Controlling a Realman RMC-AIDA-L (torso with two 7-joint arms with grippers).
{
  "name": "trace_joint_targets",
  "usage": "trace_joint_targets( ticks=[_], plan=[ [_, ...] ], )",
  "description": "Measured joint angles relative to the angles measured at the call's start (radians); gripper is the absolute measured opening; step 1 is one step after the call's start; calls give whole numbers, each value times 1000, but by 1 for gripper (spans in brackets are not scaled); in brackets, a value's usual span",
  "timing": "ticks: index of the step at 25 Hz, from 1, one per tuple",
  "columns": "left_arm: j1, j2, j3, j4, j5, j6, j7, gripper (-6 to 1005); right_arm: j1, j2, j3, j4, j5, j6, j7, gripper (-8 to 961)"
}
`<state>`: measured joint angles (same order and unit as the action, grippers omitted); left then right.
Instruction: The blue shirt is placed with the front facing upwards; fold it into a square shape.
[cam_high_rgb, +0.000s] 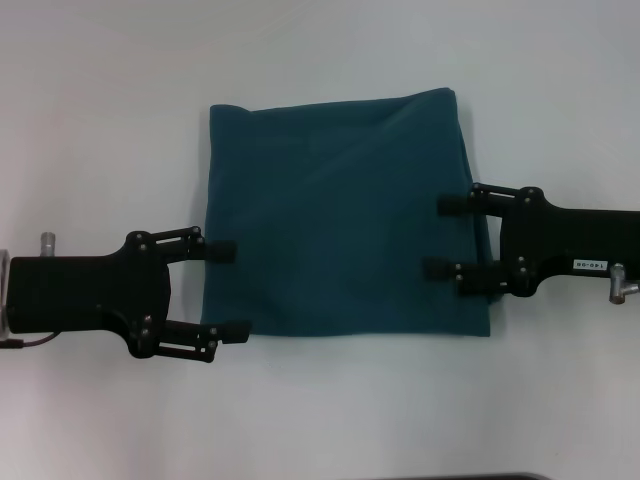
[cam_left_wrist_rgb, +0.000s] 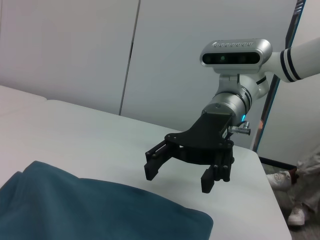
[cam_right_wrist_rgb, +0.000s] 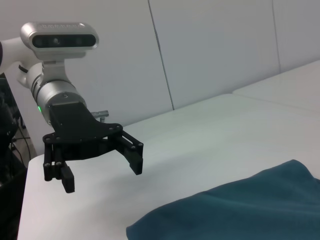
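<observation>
- The left gripper (cam_high_rgb: 222, 290), nearest the camera, hovered at the left edge of the blue shirt (cam_high_rgb: 345, 230), fingers spread wide and holding nothing, probably having let go of the cloth.
- The blue shirt lay flat in the middle of the white table (cam_high_rgb: 320, 60), already a roughly square packet with soft creases, so the folding looked about finished.
- The right gripper (cam_high_rgb: 445, 236) hung over the shirt's right edge, fingers likewise wide apart and empty, above the cloth.
</observation>
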<state>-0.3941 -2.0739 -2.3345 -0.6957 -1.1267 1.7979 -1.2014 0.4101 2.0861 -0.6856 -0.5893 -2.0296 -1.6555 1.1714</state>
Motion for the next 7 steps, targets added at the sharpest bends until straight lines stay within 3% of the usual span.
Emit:
trace_joint_targets(
  ticks=[7],
  plan=[
    [0, 4, 0, 2, 0, 2, 0, 908, 3, 0, 0, 7, 0, -1, -4, 900]
  ],
)
